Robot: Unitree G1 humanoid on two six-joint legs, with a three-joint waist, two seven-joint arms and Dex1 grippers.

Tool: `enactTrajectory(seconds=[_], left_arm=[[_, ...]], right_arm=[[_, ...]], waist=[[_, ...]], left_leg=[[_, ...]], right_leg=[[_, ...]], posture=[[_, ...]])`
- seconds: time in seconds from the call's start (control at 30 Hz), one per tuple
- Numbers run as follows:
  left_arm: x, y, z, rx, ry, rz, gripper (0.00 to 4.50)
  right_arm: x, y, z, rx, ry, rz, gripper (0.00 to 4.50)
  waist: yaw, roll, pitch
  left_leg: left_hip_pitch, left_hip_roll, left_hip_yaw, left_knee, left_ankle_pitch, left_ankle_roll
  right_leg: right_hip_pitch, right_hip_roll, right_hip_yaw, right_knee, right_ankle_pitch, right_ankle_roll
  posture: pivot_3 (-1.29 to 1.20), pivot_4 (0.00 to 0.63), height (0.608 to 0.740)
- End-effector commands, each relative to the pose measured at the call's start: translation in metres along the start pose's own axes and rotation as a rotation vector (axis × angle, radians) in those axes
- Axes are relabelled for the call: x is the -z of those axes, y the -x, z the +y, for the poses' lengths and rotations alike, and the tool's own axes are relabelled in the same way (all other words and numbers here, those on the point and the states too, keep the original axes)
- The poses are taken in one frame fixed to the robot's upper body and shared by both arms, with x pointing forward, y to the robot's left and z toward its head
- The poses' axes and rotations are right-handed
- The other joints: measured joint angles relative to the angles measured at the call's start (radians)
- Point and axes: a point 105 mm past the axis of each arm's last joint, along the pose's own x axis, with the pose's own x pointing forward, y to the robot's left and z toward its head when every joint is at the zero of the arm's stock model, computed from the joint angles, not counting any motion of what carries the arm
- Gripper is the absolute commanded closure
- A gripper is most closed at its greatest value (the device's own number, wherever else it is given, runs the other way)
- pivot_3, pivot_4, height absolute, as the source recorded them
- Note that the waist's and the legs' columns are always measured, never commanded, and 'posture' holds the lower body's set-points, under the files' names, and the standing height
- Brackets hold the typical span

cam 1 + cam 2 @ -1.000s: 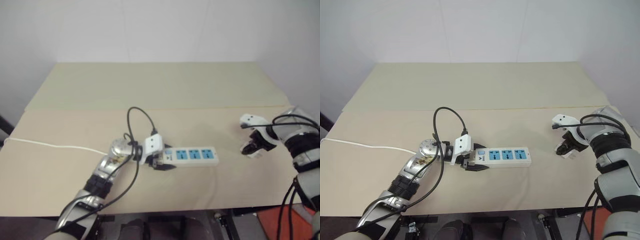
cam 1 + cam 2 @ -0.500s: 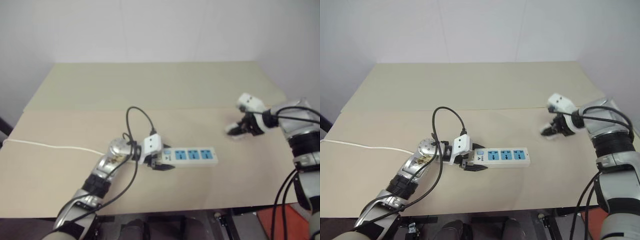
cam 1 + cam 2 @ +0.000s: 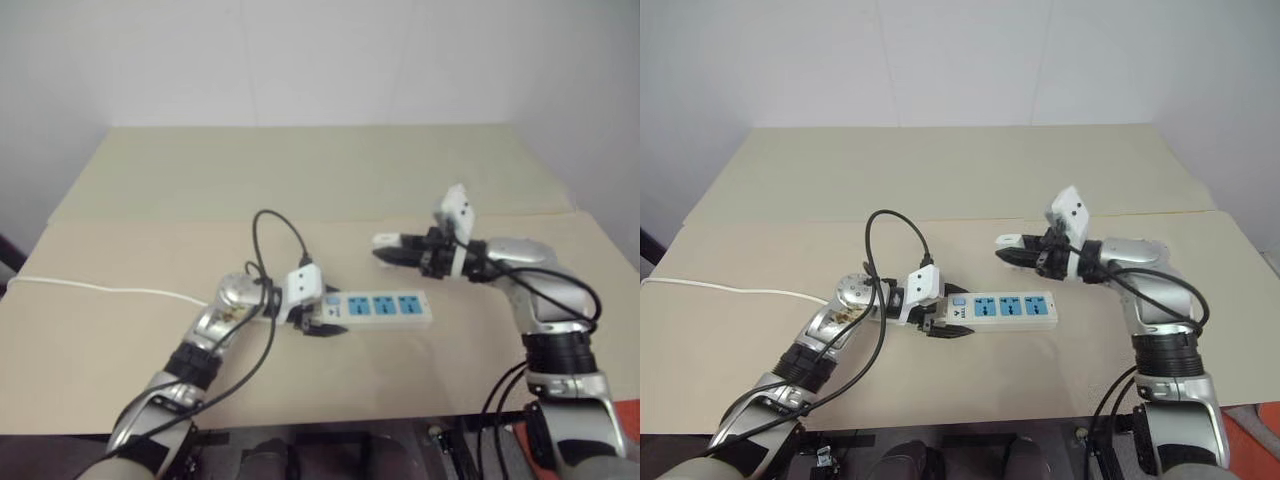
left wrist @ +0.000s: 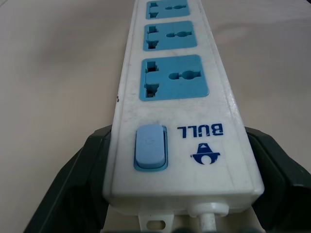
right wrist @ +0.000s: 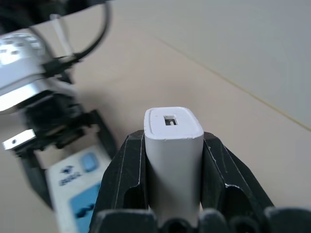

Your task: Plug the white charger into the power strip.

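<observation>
R gripper point(image 3: 1018, 251) is clamped on 1 charger point(image 5: 173, 145): the white block sits upright between both black fingers point(image 5: 124, 170), its flat end face with a small rectangular slot pointing away from the wrist. In the head views the R gripper hangs above the table point(image 3: 940, 170), fingers aimed toward the robot's left and about level, w/ the forearm running back to the right and bending down at the elbow. A white camera box sits on top of the wrist. The charger itself shows as a small white block at the fingertips in the head views; prongs can't be seen.

Below and just left of the R gripper lies 1 strip point(image 3: 1005, 309), flat on the table, 3 blue sockets point(image 4: 174, 77) in a row, 1 blue switch point(image 4: 150, 147) at the end nearer the L gripper. Charger and strip are apart, not touching.

L gripper point(image 3: 948, 328) grips the switch end of the strip, 1 black finger point(image 4: 73, 184) on each long side, pressed against the white casing. L arm reaches in from the lower left, forearm low over the table, gripper pointing to the right along the strip.

1 thin white cord point(image 3: 730, 292) runs from beyond the L wrist across the table to its left edge. A black cable point(image 3: 885, 240) loops up over the L wrist
</observation>
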Motion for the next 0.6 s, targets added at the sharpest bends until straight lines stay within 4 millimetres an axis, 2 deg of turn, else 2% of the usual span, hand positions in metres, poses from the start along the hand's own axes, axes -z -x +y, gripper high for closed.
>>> enactTrajectory(seconds=[0.03,0.33,0.6], left_arm=[[0.009,0.004,-0.002,-0.018,0.029,0.03,1.16],[0.013,0.002,-0.005,-0.002,0.031,0.046,1.16],[0.014,0.001,-0.008,0.028,0.015,0.054,1.16]], right_arm=[[-0.008,-0.004,0.01,-0.075,0.038,-0.058,3.4],[0.022,-0.025,0.034,-0.243,0.039,-0.052,3.4],[0.031,-0.043,0.032,-0.244,0.048,-0.06,3.4]], waist=[[0.0,0.0,0.0],[-0.001,0.0,0.0],[-0.001,0.0,0.0]], left_leg=[[0.0,0.0,0.0,0.0,0.0,0.0],[0.001,0.0,0.0,0.0,0.0,0.0],[0.002,0.0,0.0,0.0,0.0,0.0]], right_leg=[[0.0,0.0,0.0,0.0,0.0,0.0],[0.001,0.001,0.001,0.0,0.0,0.0],[0.001,0.001,0.001,0.0,0.0,0.0]], posture=[[0.0,0.15,0.74],[0.0,0.15,0.74],[0.0,0.15,0.74]])
